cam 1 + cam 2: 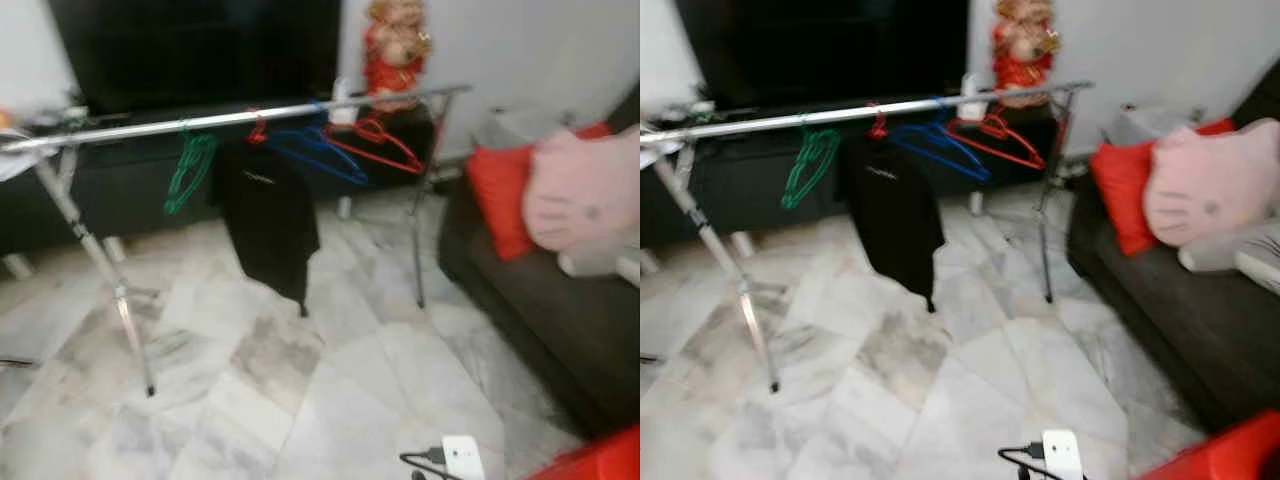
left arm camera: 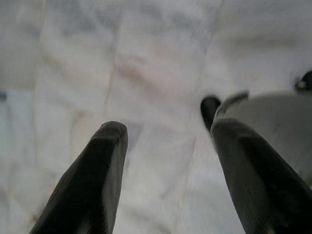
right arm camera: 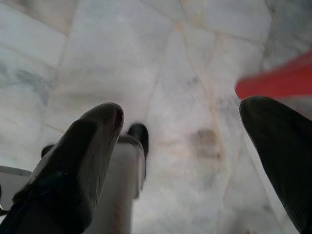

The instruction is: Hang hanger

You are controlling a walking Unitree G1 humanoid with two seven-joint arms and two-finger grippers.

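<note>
Marble floor (image 1: pixel 300 400) spreads out pale and veined, blurry right now. Dark sofa (image 1: pixel 1180 300) on the right, piled with a red cushion (image 1: pixel 1120 190) and a pink plush pillow (image 1: pixel 1210 180). Far across runs the steel rack (image 1: pixel 230 118), tube legs splayed, carrying a green hanger, then a black garment (image 1: pixel 268 220), blue hanger (image 1: pixel 320 150) and red hanger (image 1: pixel 385 145), all thin wire shapes. Left gripper (image 2: pixel 165 175) points at the floor, fingers wide apart, empty. Right gripper (image 3: pixel 195 161) likewise spread, holding nothing.
</note>
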